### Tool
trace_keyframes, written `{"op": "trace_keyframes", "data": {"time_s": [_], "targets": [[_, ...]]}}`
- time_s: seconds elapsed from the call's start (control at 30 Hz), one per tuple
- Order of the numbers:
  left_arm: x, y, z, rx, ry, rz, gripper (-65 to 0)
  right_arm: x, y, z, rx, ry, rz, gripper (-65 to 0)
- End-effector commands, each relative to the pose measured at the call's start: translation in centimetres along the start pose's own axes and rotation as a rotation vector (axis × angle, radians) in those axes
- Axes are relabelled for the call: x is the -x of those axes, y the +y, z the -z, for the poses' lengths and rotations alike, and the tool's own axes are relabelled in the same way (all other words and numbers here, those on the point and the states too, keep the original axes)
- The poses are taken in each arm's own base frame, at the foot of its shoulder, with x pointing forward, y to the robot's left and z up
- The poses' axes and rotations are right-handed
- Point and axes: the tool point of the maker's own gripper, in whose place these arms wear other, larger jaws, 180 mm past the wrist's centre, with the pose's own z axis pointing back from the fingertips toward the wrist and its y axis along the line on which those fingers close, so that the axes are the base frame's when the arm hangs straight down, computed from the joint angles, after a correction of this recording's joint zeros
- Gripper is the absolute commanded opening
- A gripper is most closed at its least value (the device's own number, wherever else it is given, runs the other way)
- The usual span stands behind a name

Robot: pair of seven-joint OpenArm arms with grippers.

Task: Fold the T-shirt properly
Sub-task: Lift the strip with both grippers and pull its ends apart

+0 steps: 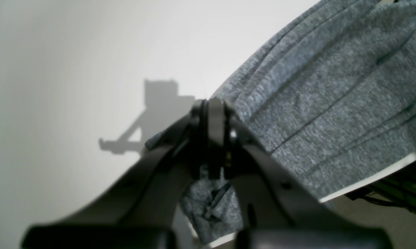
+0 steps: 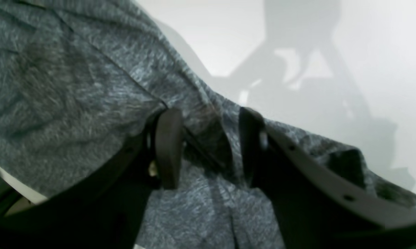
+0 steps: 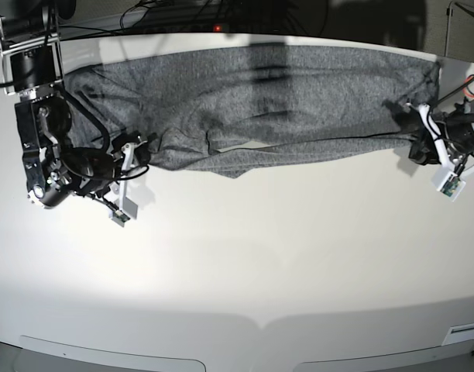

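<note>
A: The T-shirt (image 3: 276, 105) lies stretched in a long band along the far edge of the table (image 3: 245, 263). Why?

B: The left gripper (image 1: 213, 110) pinches one end of its near edge, keeping it taut. The right gripper (image 2: 208, 145), at the shirt's other end, has fingers spread over the cloth, apparently not gripping.

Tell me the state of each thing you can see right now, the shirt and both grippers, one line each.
T-shirt: stretched in a long, wrinkled band across the far side of the table, lengthwise fold only.
Left gripper: fingers shut, pinching an edge of the T-shirt.
Right gripper: fingers apart, fabric lying between them, not clamped.
</note>
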Motion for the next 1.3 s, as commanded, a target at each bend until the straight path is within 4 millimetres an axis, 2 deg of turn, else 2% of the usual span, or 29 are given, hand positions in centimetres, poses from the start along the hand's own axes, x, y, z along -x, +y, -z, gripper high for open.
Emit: {"op": "trace_keyframes", "data": {"time_s": [0.0,0.13,0.27,0.5,0.6,0.73,1.0,1.27], "targets": [[-1.1,0.5,-0.6,-0.018,-0.032,0.016,-65.0,-0.8,-1.0,-0.8,0.022,-0.027,0.0,-37.3],[-1.1,0.5,-0.6,-0.018,-0.032,0.016,-65.0,0.1,-0.6,0.3,-0.013,-0.001,0.041,-37.4],[-1.1,0.5,-0.6,-0.018,-0.032,0.016,-65.0,-0.3,-0.1,0.7,-0.028,-0.01,0.043,-37.5],[-1.1,0.5,-0.6,-0.017,-0.032,0.016,-65.0,-0.3,-0.2,0.6,-0.026,-0.007,0.042,-52.9],[-1.1,0.6,-0.6,-0.018,-0.031,0.016,-65.0,-0.3,-0.2,0.6,-0.026,-0.004,0.042,-56.5],[-1.1,0.6,-0.6,-0.018,-0.031,0.016,-65.0,-0.4,-0.2,0.6,-0.025,-0.007,0.04,-65.0],[-1.1,0.6,-0.6,-0.021,-0.032,0.018,-65.0,-1.5,-0.7,-0.6,0.01,-0.052,0.014,-65.0],[-2.1,1.0,-0.6,-0.044,-0.085,0.033,-65.0,-4.7,-1.9,-4.0,0.083,-0.2,-0.005,-65.0]]}}
